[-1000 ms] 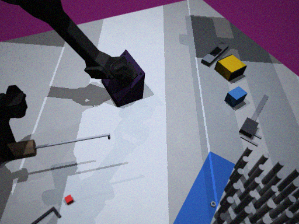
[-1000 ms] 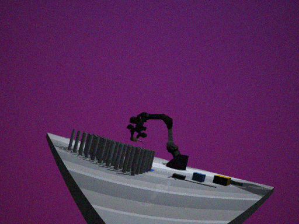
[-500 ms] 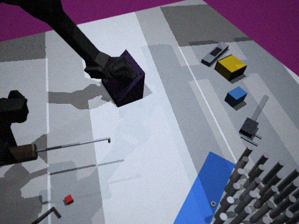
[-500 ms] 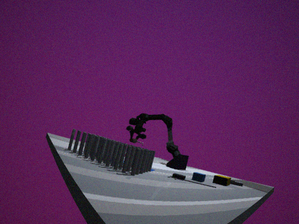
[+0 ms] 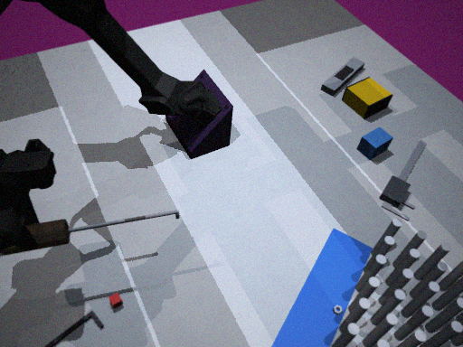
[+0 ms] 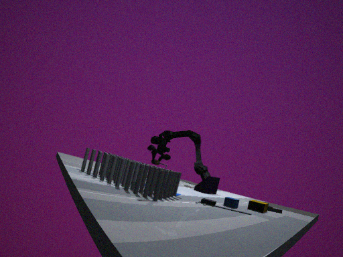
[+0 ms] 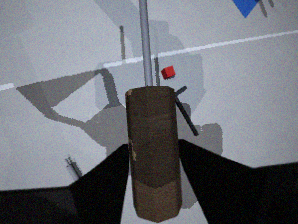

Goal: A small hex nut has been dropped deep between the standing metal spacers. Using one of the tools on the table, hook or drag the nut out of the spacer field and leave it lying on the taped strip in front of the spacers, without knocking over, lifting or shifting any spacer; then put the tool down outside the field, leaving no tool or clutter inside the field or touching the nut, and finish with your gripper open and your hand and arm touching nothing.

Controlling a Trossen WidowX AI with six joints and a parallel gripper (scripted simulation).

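Observation:
The hex nut (image 5: 338, 307) lies on the blue taped strip (image 5: 312, 276) (image 7: 246, 7), close to the front row of standing metal spacers (image 5: 400, 295) (image 6: 134, 175). The spacers that show stand upright; some are cut off by the frame in the top view. My gripper (image 7: 153, 146) is shut on the wooden handle of a hook tool (image 5: 122, 221) (image 7: 145, 45). The tool is held in the air above the table, left of the strip in the top view, with its thin shaft reaching out and a small bent tip at the end. The tip is out of frame in the wrist view.
A red cube (image 5: 116, 300) (image 7: 168, 72) and a black bent key (image 5: 72, 331) (image 7: 187, 116) lie below the tool. Across the table lie a blue block (image 5: 374, 142) (image 6: 231, 202), a yellow block (image 5: 367, 96) (image 6: 258, 206), a grey bar (image 5: 332, 83) and a grey-handled tool (image 5: 395, 191).

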